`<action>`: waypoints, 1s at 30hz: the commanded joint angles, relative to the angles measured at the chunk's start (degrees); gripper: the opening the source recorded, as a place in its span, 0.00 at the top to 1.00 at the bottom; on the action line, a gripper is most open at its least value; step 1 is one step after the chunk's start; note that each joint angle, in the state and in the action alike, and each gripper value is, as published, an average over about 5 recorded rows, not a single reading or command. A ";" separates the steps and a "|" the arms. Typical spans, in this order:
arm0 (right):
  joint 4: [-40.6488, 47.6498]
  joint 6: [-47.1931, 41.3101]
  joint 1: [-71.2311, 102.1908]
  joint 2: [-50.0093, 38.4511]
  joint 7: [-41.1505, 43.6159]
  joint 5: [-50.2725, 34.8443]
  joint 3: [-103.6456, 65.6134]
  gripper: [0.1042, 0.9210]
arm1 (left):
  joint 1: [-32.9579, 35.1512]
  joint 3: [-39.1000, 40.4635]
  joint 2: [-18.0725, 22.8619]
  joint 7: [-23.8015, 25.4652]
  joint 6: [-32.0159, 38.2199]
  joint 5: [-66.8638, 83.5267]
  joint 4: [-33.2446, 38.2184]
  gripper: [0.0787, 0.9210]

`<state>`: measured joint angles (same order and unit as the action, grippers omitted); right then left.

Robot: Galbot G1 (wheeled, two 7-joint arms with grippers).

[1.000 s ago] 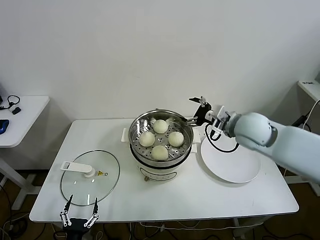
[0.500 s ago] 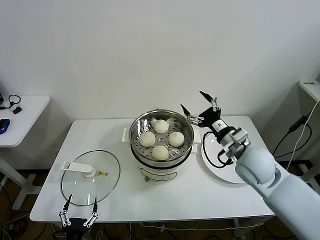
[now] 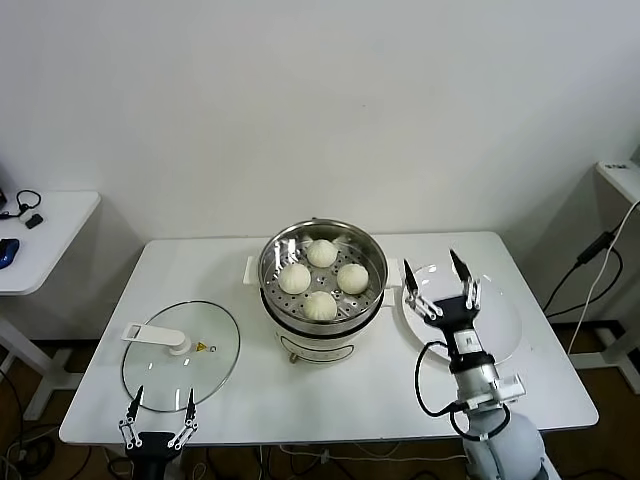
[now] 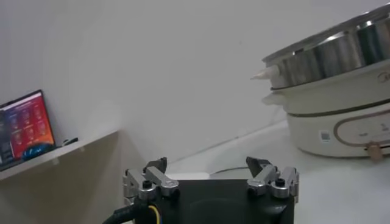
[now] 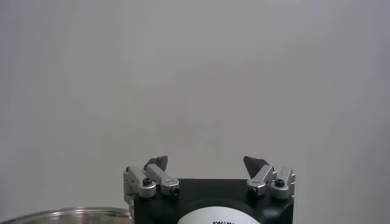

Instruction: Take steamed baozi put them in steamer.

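- Right hand (image 3: pixel 440 287) hovers above the white plate (image 3: pixel 500 330), to the right of the steamer, its fingers spread wide and holding nothing.
- Left hand (image 3: pixel 158 420) sits at the near edge of the desk (image 3: pixel 380 390), just in front of the glass lid (image 3: pixel 180 355); its fingers are also apart and hold nothing.
- Steamer (image 3: pixel 322 262), a shiny steel basket on a white pot base, stands at the middle of the desk.
- Four steamed baozi (image 3: pixel 320 305) lie inside the steamer in a diamond pattern, close together.
- Glass lid with a white handle lies flat on the desk, left of the steamer.
- White plate lies on the desk, right of the steamer.
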<state>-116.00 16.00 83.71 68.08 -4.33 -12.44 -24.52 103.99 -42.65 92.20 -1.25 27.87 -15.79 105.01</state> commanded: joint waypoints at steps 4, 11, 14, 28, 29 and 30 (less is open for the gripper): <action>4.22 18.65 19.61 11.04 -1.35 5.08 2.06 0.12 | 0.26 0.27 0.80 -0.04 0.20 0.58 0.23 0.12; 6.46 20.06 20.63 11.34 -1.28 5.85 4.20 0.12 | 0.57 0.44 0.85 -0.05 0.38 0.67 1.02 0.12; 7.07 20.34 20.80 11.47 -1.04 5.78 4.43 0.12 | 0.60 0.59 0.90 -0.01 0.34 0.69 1.37 0.12; 7.76 21.56 21.36 11.48 -1.17 6.05 4.61 0.12 | 0.50 0.85 1.00 0.09 0.21 0.67 1.77 0.12; 7.77 21.59 21.37 11.45 -1.17 6.03 4.62 0.12 | 0.47 0.84 1.01 0.10 0.19 0.67 1.78 0.12; 7.78 21.60 21.38 11.43 -1.17 6.02 4.63 0.12 | 0.45 0.82 1.03 0.11 0.17 0.67 1.76 0.12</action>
<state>-108.88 36.06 103.68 78.83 -5.48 -6.83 -20.39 104.48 -41.80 92.20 -1.19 28.15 -15.11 106.72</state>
